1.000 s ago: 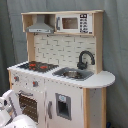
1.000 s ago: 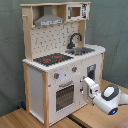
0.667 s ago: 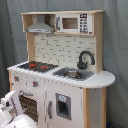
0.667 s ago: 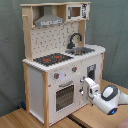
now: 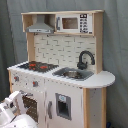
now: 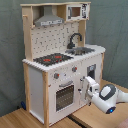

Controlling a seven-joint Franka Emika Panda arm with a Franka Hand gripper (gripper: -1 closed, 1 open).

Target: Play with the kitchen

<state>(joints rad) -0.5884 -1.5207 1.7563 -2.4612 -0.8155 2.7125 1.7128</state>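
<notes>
The kitchen (image 5: 70, 95) (image 6: 45, 80) is a tall white and light-wood toy unit. It has a black-red hob (image 5: 36, 65) (image 6: 52, 59), a black tap (image 5: 85, 59) (image 6: 75, 39) over a sink (image 5: 73, 74) (image 6: 83, 50), a grey hood (image 5: 40, 27) and a small microwave (image 5: 75, 23) on top. Its windowed oven door (image 6: 64, 96) looks closed. My gripper (image 6: 87, 86) hovers just in front of the lower cabinet, right of the oven door, pointing at the kitchen. In the first exterior view the white arm (image 5: 11, 111) sits at the bottom left, in front of the oven.
A grey curtain (image 5: 116, 50) hangs behind the kitchen. The unit stands on a wooden surface (image 6: 20, 120), which shows on both sides of it in the second exterior view. A small blue object (image 6: 22, 105) lies behind the kitchen's left leg.
The arm has shifted only slightly in front of the lower cabinet. Nothing on the kitchen has moved.
</notes>
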